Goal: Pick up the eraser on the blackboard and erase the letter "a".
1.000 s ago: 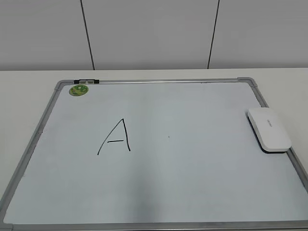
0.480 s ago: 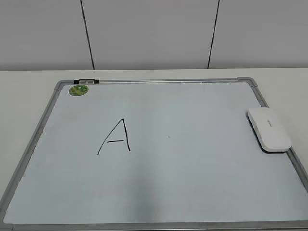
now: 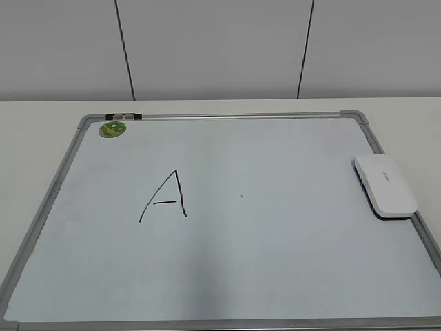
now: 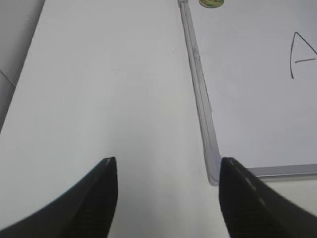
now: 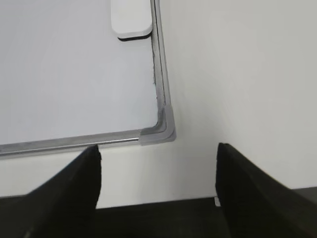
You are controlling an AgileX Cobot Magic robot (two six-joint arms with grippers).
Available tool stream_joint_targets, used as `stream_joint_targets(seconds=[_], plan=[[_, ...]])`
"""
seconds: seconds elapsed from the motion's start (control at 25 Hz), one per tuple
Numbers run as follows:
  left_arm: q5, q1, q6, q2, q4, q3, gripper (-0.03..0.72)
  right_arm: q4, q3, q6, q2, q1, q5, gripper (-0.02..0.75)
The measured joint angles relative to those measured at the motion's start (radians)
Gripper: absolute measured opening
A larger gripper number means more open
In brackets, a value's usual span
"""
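Note:
The eraser [image 3: 386, 185], a white rounded block, lies flat on the right edge of the whiteboard [image 3: 227, 116]. Its near end also shows at the top of the right wrist view [image 5: 131, 17]. No lowercase "a" is visible; only a tiny dark speck [image 3: 241, 196] marks the board's middle. Neither gripper shows in the exterior view. My left gripper [image 4: 167, 159] is open and empty over the bare table beside the board's near left corner [image 4: 213, 168]. My right gripper [image 5: 158, 147] is open and empty just in front of the board's near right corner [image 5: 161, 130].
A large capital "A" [image 3: 167, 196] is drawn left of the board's centre and shows in the left wrist view [image 4: 302, 54]. A round green sticker [image 3: 112, 128] sits in the far left corner. White table [image 3: 41, 131] surrounds the board; a wall stands behind.

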Motion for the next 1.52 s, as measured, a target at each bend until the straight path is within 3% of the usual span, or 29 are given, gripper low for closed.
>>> stream_joint_targets(seconds=[0.36, 1.52], plan=[[0.0, 0.136, 0.0, -0.08, 0.0, 0.0, 0.473, 0.0, 0.006, 0.002, -0.13, -0.015, 0.0, 0.536], [0.0, 0.143, 0.001, -0.081, 0.0, 0.0, 0.473, 0.002, 0.006, 0.004, -0.219, -0.015, 0.001, 0.536]])
